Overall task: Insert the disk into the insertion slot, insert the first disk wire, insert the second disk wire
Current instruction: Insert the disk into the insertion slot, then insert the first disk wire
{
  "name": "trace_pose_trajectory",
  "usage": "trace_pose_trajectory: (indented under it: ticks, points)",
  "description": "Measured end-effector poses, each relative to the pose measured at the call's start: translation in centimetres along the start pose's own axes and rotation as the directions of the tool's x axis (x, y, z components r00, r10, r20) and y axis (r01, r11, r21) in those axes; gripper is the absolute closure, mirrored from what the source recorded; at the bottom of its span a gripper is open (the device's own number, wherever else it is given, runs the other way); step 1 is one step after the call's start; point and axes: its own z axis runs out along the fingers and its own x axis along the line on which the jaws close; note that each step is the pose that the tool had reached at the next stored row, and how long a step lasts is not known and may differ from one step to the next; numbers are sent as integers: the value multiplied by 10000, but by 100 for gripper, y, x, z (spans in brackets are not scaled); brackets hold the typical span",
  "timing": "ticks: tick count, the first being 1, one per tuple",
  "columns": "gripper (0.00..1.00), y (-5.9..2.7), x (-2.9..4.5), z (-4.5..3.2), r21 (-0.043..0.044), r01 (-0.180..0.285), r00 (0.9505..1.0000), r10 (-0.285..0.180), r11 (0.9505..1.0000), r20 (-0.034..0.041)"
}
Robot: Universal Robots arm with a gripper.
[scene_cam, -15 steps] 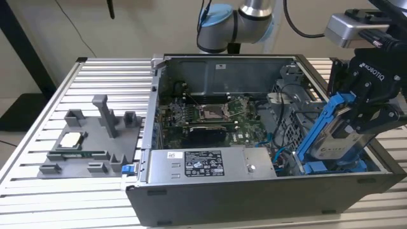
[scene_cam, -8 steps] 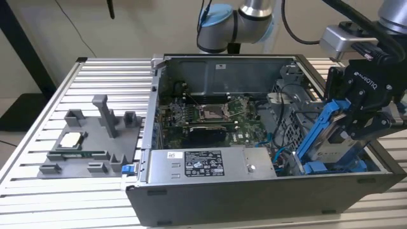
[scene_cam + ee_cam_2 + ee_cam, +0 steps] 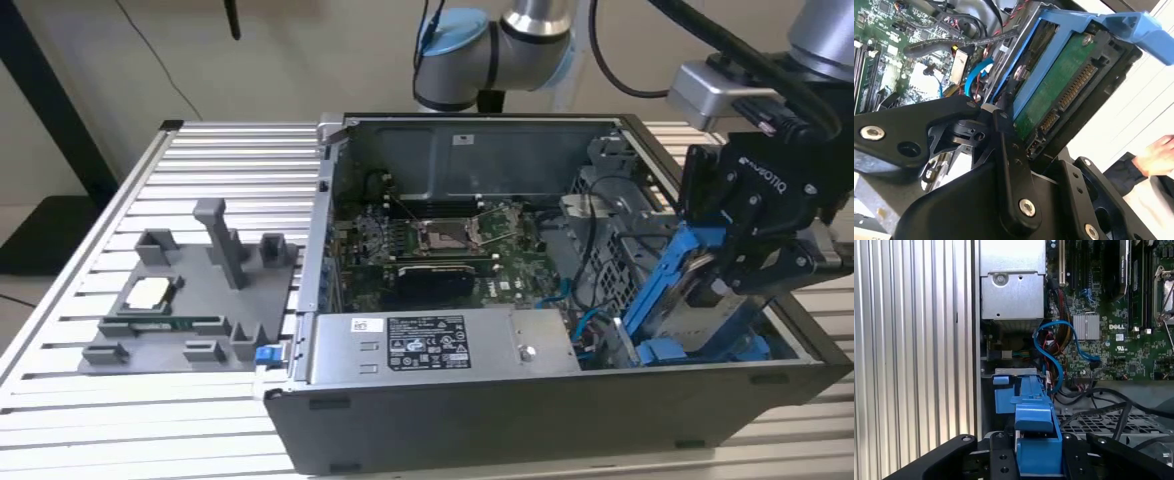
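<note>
Blue-framed disk (image 3: 663, 285) | claw (image 3: 742, 268) clamped on it, tilted | lower end at insertion slot (image 3: 667, 352), 4 o'clock of open case (image 3: 441, 420) | step: disk insertion, likely early; connectors bare | calls for: frame square to slot walls, gentle seating

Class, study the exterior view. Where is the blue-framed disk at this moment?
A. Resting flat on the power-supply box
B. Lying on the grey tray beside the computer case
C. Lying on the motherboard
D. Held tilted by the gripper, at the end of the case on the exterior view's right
D: the gripper clamps the disk at a slant, its lower end down inside the computer case.
</note>
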Motion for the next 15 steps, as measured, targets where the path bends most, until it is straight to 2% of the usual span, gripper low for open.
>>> trace_pose_trajectory:
  ticks: [2, 3, 6, 10, 11, 12, 15]
  points:
    - [66, 0, 0, -2, -11, -1, 10000, 1, 10000, 3]
    - [59, 0, 0, -15, -25, 1, 10000, -1, 10000, 4]
    - [59, 3, 2, -76, -63, 0, 10000, 0, 10000, 1]
    - [59, 2, -7, -89, -64, 2, 10000, -2, 10000, 51]
    - [59, 2, -10, -90, -52, 5, 9999, -4, 10000, 111]
    - [59, 3, -11, -90, -25, 8, 9997, -8, 10000, 239]
    - [59, 2, -18, -90, 74, 22, 9973, -28, 10000, 734]
